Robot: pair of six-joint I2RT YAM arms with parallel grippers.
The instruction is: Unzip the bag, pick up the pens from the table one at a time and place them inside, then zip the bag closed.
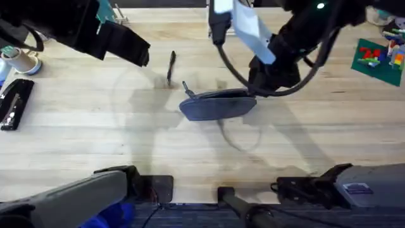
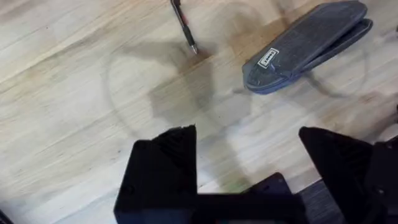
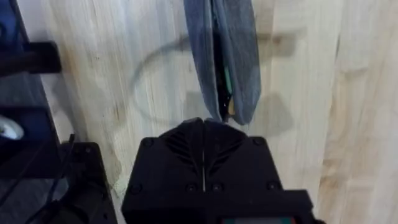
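The blue-grey bag [image 1: 218,104] lies mid-table on the wooden table [image 1: 95,139], its zipper slit gaping along the top [image 3: 219,68]. My right gripper [image 3: 204,134] sits at the bag's right end with its fingers pressed together there; what they pinch is hidden. It also appears from above [image 1: 264,81]. One slim black pen [image 1: 171,66] lies just behind and left of the bag. My left gripper [image 2: 249,155] hovers open and empty above the table, left of the pen, with the pen [image 2: 185,26] and the bag [image 2: 308,43] ahead of it.
A black stapler [image 1: 14,104] and a tape roll [image 1: 22,60] sit at the left edge. A green plate with coloured bricks [image 1: 380,57] is at the far right. Bare wood lies in front of the bag.
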